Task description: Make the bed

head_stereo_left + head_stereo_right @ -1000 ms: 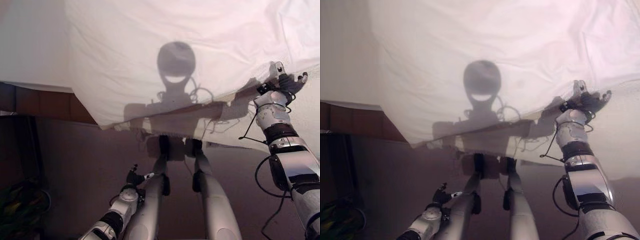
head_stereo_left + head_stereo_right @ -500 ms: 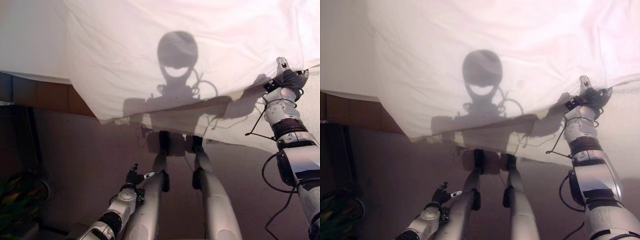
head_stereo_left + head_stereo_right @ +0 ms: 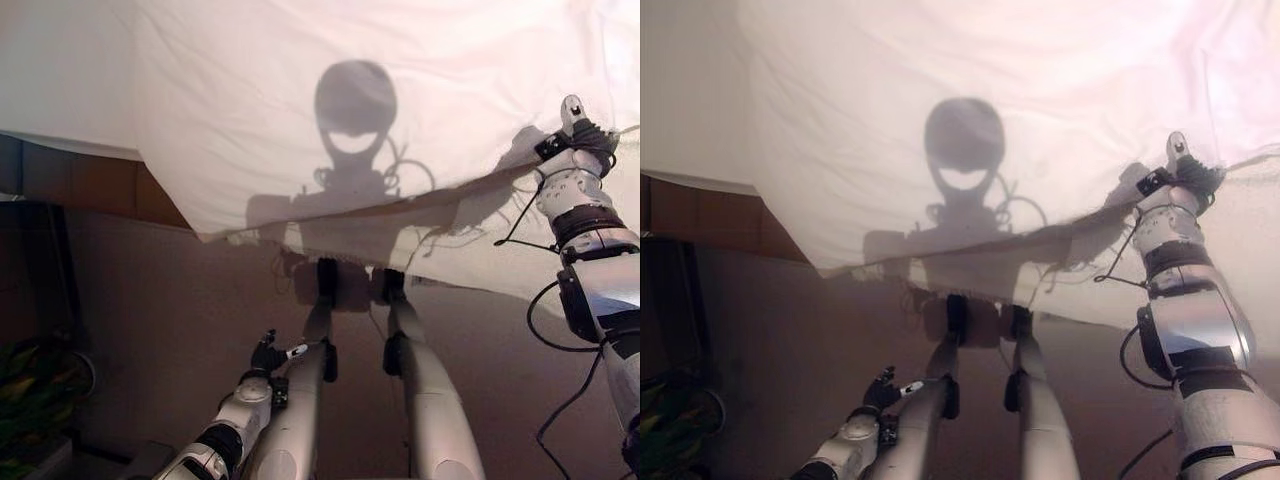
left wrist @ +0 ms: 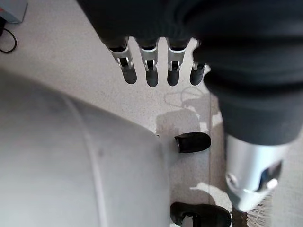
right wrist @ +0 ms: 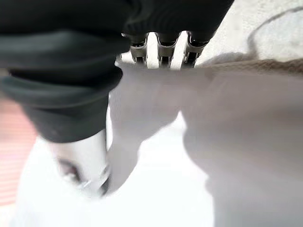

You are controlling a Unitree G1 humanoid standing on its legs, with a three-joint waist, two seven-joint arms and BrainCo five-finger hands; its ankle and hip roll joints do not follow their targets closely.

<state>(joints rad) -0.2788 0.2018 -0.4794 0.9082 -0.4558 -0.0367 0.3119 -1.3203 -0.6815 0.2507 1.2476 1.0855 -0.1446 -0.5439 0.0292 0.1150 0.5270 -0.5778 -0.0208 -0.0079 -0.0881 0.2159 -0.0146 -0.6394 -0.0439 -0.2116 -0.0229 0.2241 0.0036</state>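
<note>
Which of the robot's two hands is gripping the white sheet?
Neither yet: the right hand is still open, raised at the sheet edge with fingers in the cloth; the left hand hangs low, empty.

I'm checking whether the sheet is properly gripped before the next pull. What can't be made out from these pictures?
- Right hand: its fingers go under the sheet edge in the eye views, and in the right wrist view the cloth covers their tips, so how far under they reach can't be judged.
- Mattress and far side of the bed: covered by the sheet.
- Left hand: small in the eye views, beside the thigh.
</note>
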